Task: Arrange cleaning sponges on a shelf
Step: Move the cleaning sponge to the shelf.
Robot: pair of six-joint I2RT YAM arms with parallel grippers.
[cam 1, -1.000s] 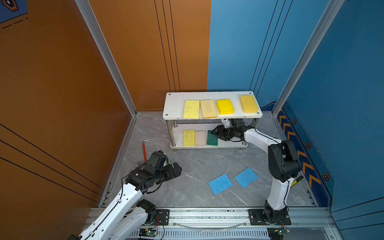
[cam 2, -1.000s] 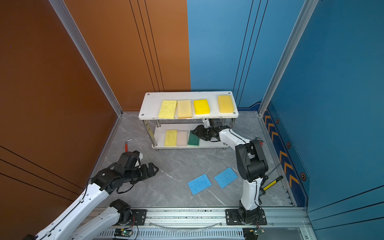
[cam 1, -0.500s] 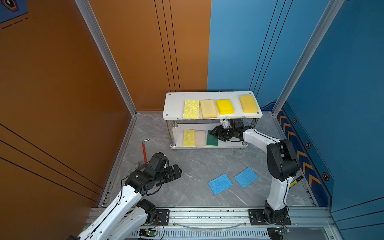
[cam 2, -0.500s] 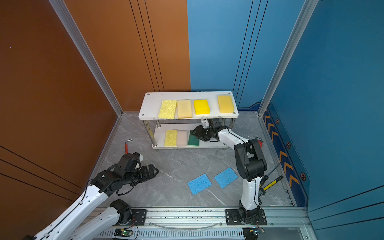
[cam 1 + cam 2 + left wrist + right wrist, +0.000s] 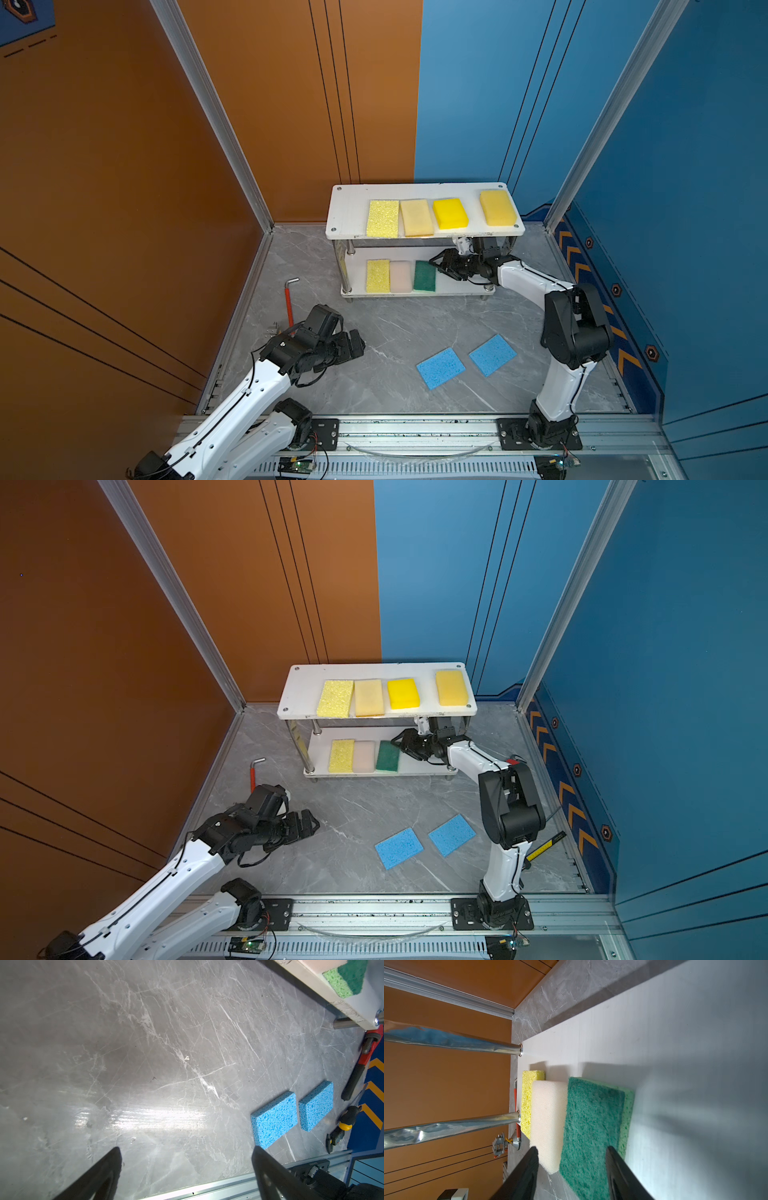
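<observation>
The right gripper (image 5: 572, 1148) is shown with its jaws partly apart and nothing clamped. Between its two black fingers, at the bottom edge of the right wrist view, the dark green sponge (image 5: 591, 1126) is seen lying flat on the lower board (image 5: 675, 1043) of the shelf (image 5: 345, 216), just beside the pinkish-beige sponge (image 5: 548, 1115). The step is judged to be the drawing back of the gripper from this sponge. It would be done well if the jaws were kept apart and drawn out level, so that the sponge is not dragged towards the board's front edge and the upper board is not struck. In both top views the right arm is seen rising from the lower right of the frame, bent sharply at the elbow. Its forearm is stretched towards the upper left, into the gap between the boards. The left gripper (image 5: 186, 1149) is spread wide and empty, held low over bare floor left of centre. Two blue sponges (image 5: 440, 368) (image 5: 492, 354) are left on the floor, lower centre, well apart from the shelf.
</observation>
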